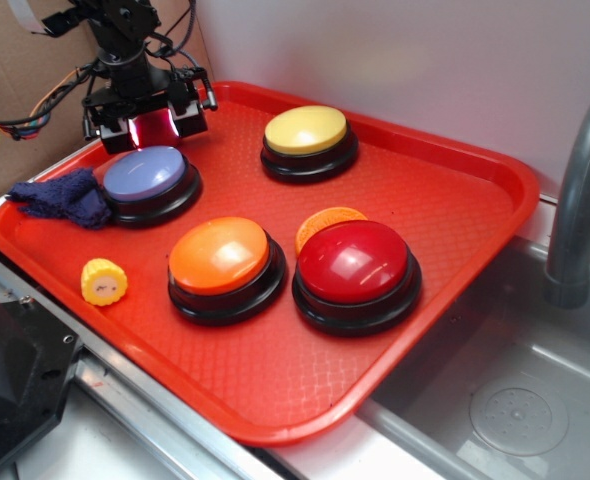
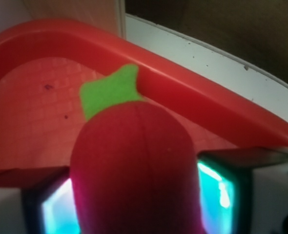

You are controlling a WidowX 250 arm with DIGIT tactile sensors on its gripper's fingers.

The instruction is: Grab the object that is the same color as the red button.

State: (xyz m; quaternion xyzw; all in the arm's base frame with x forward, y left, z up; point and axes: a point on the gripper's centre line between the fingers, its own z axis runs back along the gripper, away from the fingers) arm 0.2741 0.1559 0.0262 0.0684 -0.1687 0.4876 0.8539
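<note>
The object, a small dark-red fuzzy toy, sits between my fingers at the tray's far left corner. In the wrist view the object fills the gap, its green tip pointing at the tray's raised rim. My gripper is low over the red tray. Seen from the wrist, the gripper has both lit pads touching the toy's sides. The red button, a glossy dome on a black base, stands at the front right of the tray, far from the gripper.
A purple-blue button stands just in front of the gripper, with a dark blue cloth to its left. An orange button, yellow button, orange ridged disc and yellow corn piece share the tray. A sink and faucet lie right.
</note>
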